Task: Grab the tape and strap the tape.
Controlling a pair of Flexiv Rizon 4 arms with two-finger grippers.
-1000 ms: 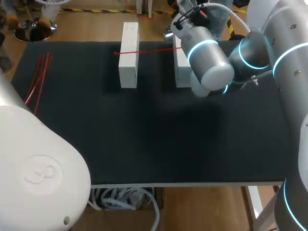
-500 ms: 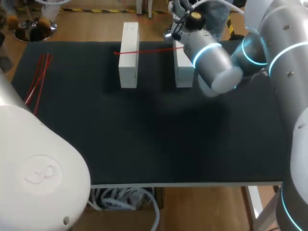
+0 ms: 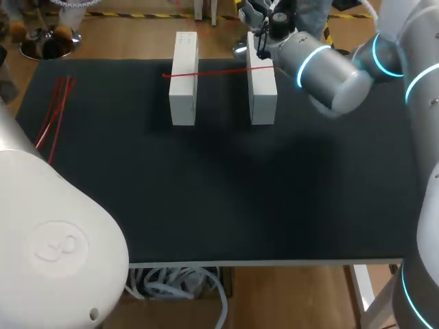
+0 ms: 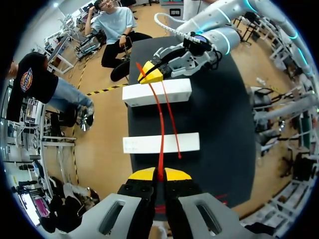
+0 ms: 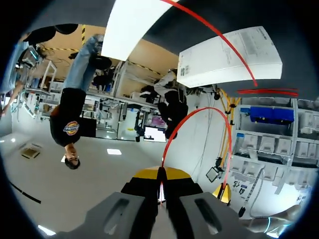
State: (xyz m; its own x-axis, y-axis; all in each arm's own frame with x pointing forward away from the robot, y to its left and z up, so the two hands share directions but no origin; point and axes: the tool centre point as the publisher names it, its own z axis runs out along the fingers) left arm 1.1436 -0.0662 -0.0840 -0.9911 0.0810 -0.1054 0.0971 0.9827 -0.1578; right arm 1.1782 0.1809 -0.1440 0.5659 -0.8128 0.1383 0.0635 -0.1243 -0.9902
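Overhead, the black tabletop (image 3: 206, 192) carries two long white boxes standing side by side near its far edge, the left box (image 3: 183, 89) and the right box (image 3: 262, 96). Both are shut, so what they hold cannot be seen. The red tape (image 3: 219, 71) lies across the tops of both, with one end just past the left box. The right arm (image 3: 329, 68) comes in from the right, and the right gripper (image 3: 263, 34) is over the far end of the right box. Spare strips (image 3: 53, 113) of red lie near the tabletop's left edge, well apart from the boxes. The left arm (image 3: 55, 240) fills the near left corner

From the left wrist, the left gripper (image 4: 159, 174) has its yellow tips pressed together on the tape (image 4: 160, 124). It runs ahead over the left box (image 4: 144, 143) and the right box (image 4: 174, 92) to the right gripper (image 4: 149, 73). A second strand ends on the tabletop beside the left box

From the right wrist, the right gripper (image 5: 159, 173) is clamped on the tape (image 5: 199, 109), which arcs away from its tips toward the left gripper (image 5: 222, 192). Another strand crosses the right box (image 5: 139, 25) and the left box (image 5: 229, 55), ending near the spare strips (image 5: 266, 91)
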